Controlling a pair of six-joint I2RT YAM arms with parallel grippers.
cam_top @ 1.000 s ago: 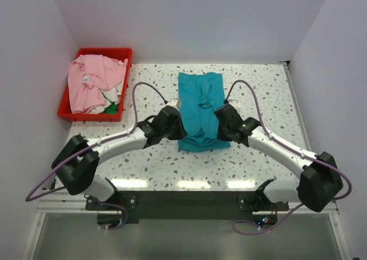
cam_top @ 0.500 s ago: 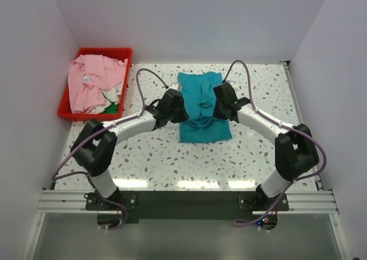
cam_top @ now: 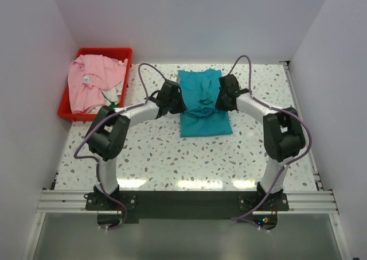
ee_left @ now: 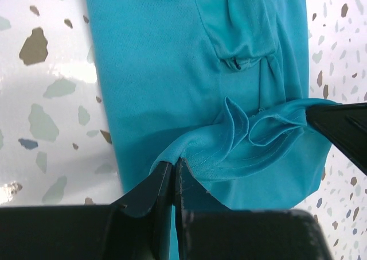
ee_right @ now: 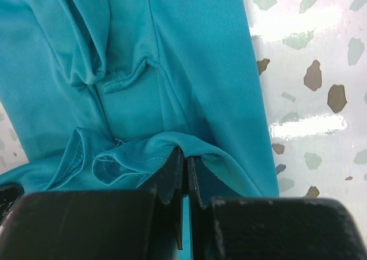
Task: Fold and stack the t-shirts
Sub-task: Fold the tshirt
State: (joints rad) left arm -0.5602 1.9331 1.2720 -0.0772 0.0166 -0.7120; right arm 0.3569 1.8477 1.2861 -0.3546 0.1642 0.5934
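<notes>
The teal t-shirt (cam_top: 204,104) lies on the speckled table, folded into a narrow strip, and also shows in the left wrist view (ee_left: 172,88) and the right wrist view (ee_right: 195,70). My left gripper (cam_top: 179,102) is shut on the shirt's hem at its left edge (ee_left: 174,163). My right gripper (cam_top: 221,101) is shut on the same hem at the right edge (ee_right: 185,154). The hem hangs bunched between them, lifted over the shirt's middle. The pink t-shirt (cam_top: 90,83) lies crumpled in the red bin (cam_top: 123,56) at the far left.
The red bin also holds bits of white and green cloth (cam_top: 112,105) under the pink shirt. White walls close the table at the back and both sides. The right gripper's dark finger shows at the right in the left wrist view (ee_left: 344,128).
Both grippers have carried the shirt's near hem away from me, from the near end up over the middle. Both arms have stretched farther out.
</notes>
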